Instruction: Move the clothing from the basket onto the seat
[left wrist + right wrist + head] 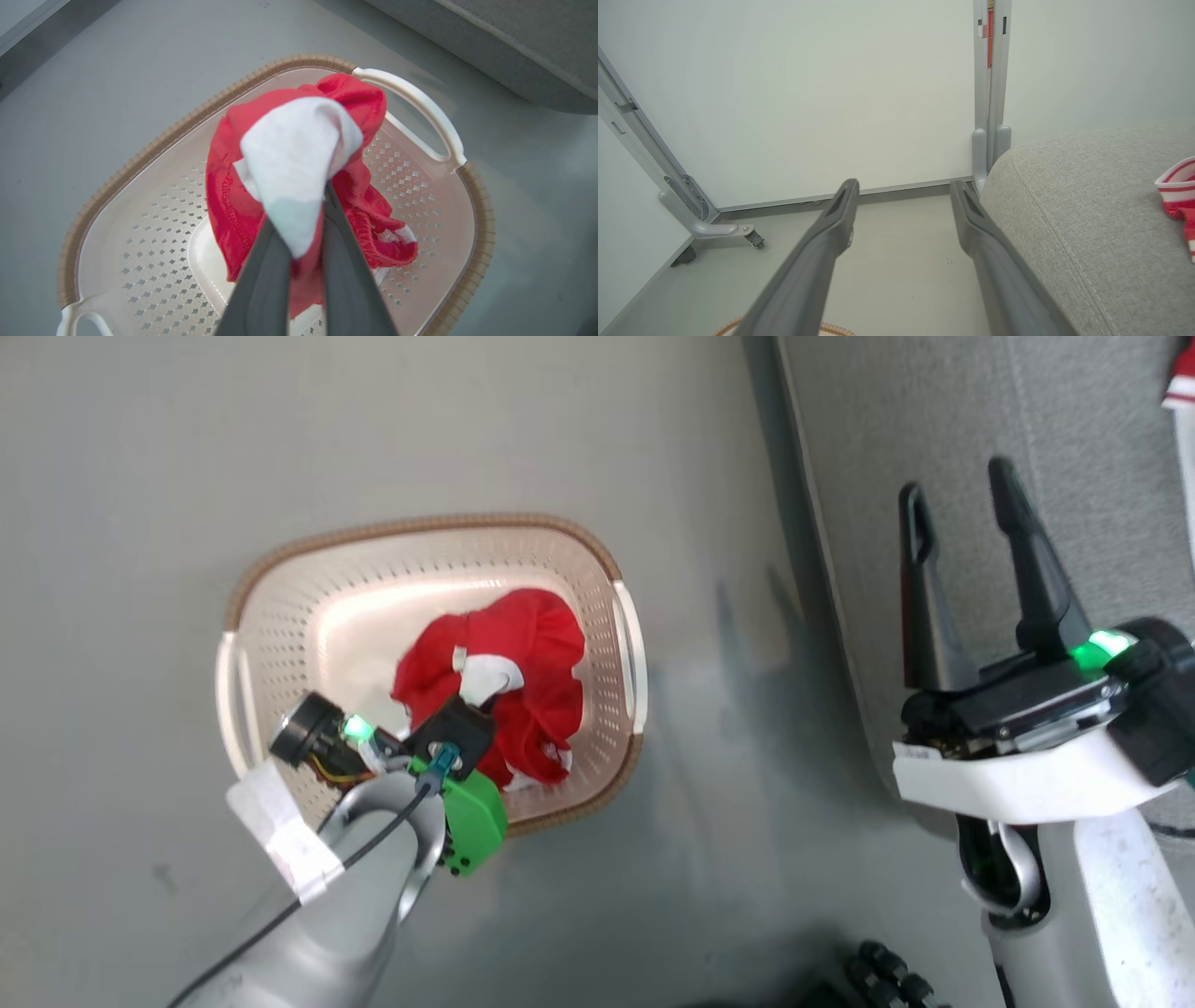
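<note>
**Grey floor, basket beside the seat, red bundle pinched**

Grey floor [140, 476] carries the basket [420, 523], with the seat [887, 429] rising just to its right across a narrow strip of bare floor. The left gripper [301, 210] reaches down inside the basket, its fingers pressed together on the clothing [233, 200]. A white panel drapes over the fingertips and red folds hang around them. The bundle lies within the rim; whether it has cleared the bottom I cannot tell. On the seat side stand the basket's perforated wall and a pale handle [420, 102]. The right gripper [957, 481] hovers over the seat's near edge, fingers spread and holding nothing. A red-and-white striped garment edge [1176, 191] lies on the cushion's far side. Beyond the seat's rounded corner stands a white wall panel [831, 93] with a grey post [992, 93] and a caster foot [754, 239].
</note>
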Motion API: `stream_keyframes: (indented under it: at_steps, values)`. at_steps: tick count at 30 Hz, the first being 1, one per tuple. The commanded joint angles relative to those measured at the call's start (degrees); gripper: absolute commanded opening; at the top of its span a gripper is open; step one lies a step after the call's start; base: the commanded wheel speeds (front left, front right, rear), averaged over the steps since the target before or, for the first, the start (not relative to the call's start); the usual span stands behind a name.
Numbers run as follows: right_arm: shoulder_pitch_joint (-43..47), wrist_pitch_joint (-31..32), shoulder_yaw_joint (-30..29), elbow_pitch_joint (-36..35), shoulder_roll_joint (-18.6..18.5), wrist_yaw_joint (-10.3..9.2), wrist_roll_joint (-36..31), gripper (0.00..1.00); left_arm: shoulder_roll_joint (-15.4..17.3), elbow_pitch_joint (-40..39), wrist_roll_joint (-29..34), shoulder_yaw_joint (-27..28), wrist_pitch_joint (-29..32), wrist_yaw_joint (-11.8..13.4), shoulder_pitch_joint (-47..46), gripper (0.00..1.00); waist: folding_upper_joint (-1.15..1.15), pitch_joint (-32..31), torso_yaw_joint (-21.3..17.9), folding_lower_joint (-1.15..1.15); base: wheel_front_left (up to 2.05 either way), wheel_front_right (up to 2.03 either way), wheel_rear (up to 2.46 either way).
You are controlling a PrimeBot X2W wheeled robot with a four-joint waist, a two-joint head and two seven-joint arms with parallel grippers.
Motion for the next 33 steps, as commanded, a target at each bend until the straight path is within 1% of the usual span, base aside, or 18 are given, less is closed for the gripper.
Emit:
stream_keyframes:
  at_steps: [1,7,15,19,27,33]
  values:
    - [2.20,-0.11,0.01,0.77,-0.33,-0.08,-0.01,1.00,-0.30,-1.21,-0.89,0.73,-0.02,0.29,2.80,0.00,0.00,-13.63,4.41,0.00,0.00,0.00,0.00]
    - [8.50,-0.11,0.97,3.96,-0.32,-0.07,0.45,1.00,0.05,-7.27,-3.36,4.04,-0.02,1.00,10.65,0.00,0.00,-23.45,5.55,0.00,0.00,0.00,0.00]
    - [14.87,-0.11,3.52,8.06,-0.15,-0.08,0.90,1.00,1.42,-16.23,-4.30,8.72,-0.02,2.94,17.92,0.00,0.00,-32.35,5.35,0.00,0.00,0.00,0.00]
    - [16.39,-0.11,4.67,9.26,-0.07,-0.08,0.95,1.00,1.66,-20.06,-4.63,10.89,-0.02,3.41,20.01,0.00,0.00,-34.88,4.86,0.00,0.00,0.00,0.00]
    - [18.16,-0.11,6.48,10.52,-0.02,-0.07,0.44,1.00,2.13,-26.72,-3.90,13.64,-0.02,3.66,21.54,0.00,0.00,-37.17,4.05,0.00,0.00,0.00,0.00]
    - [18.18,-0.11,8.24,11.29,-0.37,-0.07,-0.08,1.00,1.77,-30.87,-3.45,13.81,-0.02,2.76,21.37,0.00,0.00,-37.62,4.03,0.00,0.00,0.00,0.00]
